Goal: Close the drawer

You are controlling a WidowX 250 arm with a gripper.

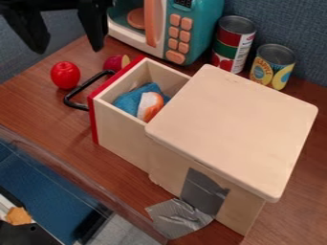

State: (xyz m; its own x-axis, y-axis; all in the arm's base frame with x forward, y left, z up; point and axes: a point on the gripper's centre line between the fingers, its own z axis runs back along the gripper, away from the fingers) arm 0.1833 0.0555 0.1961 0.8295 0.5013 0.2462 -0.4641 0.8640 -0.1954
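The black gripper (71, 43) hangs at the upper left, above the table and to the left of the toy microwave, its two fingers spread apart with nothing between them. A wooden drawer (125, 139) with a red front stands pulled out of its box (233, 127), toward the left. Its black handle (76, 95) sticks out from the red front, below the gripper in the view and not touched by it. Inside the drawer lie a blue cloth (129, 99) and an orange and white item (150, 105).
A red toy fruit (65, 75) sits left of the handle, and a red and yellow one (116, 62) is behind it. A teal microwave (198, 24) and two cans (233, 43) line the back. Grey tape (179, 217) marks the box's front base.
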